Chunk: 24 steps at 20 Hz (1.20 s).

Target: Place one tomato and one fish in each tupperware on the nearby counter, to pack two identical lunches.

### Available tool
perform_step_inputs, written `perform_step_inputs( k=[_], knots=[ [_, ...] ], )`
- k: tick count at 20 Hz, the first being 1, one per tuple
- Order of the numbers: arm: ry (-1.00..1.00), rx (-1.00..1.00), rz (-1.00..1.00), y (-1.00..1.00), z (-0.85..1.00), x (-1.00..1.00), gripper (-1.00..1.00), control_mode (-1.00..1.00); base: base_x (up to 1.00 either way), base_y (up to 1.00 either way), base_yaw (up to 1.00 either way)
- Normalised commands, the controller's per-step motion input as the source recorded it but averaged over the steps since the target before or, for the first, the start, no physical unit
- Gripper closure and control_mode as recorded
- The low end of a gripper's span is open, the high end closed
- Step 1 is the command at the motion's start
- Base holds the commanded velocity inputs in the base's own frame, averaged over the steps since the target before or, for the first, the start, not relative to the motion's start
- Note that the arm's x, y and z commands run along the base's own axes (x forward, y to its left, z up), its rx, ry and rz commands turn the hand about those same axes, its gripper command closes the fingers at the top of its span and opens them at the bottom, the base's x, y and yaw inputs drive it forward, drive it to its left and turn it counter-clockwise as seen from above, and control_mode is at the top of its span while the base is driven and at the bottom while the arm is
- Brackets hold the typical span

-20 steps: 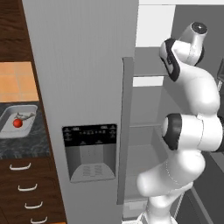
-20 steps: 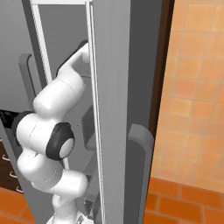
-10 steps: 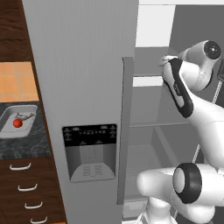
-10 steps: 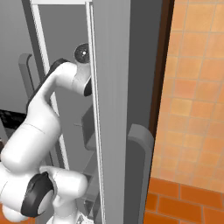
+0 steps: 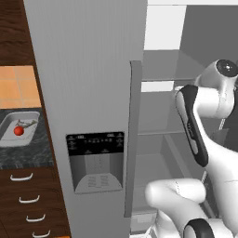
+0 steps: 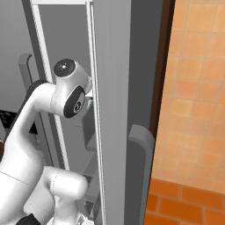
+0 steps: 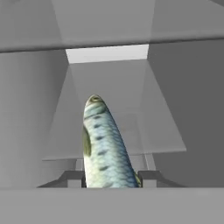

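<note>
In the hand view a slim silver-grey fish (image 7: 104,148) with dark spots stands up between my gripper's (image 7: 110,177) two dark fingertips (image 7: 72,177), head pointing away from me; the gripper is shut on it. Behind it lie the fridge's grey shelves (image 7: 118,131). My arm (image 5: 193,125) reaches into the open fridge. Far left in the left base view, a clear tupperware (image 5: 6,124) sits on the speckled counter (image 5: 23,155). It holds a red tomato (image 5: 18,131) and a small fish (image 5: 29,123).
The closed grey fridge door with its dispenser (image 5: 95,160) and long handle (image 5: 134,139) stands between the arm and the counter. Dark wood drawers (image 5: 28,204) sit below. The open door's edge and handle (image 6: 141,171) stand close on the right, by an orange tiled wall (image 6: 193,96).
The arm has folded back: its upper joint has swung right and lower inside the fridge. The gripper has stayed shut.
</note>
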Motion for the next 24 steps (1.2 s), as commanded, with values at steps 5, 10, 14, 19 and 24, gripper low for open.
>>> perform_step_inputs(
  k=[5,10,14,19,24],
  knots=[
    [0.24,-0.01,0.02,0.07,-0.58,-0.52,1.0,1.0,-0.2,0.07,0.03],
    [0.0,0.0,0.0,0.0,0.0,0.0,1.0,1.0,-1.0,0.95,0.18],
    [0.0,0.0,0.0,0.0,0.0,0.0,1.0,1.0,-0.87,1.0,0.24],
    [0.0,0.0,0.0,0.0,0.0,0.0,1.0,1.0,-0.47,1.0,0.29],
    [0.0,0.0,0.0,0.0,0.0,0.0,1.0,1.0,0.03,1.0,0.17]
  ],
)
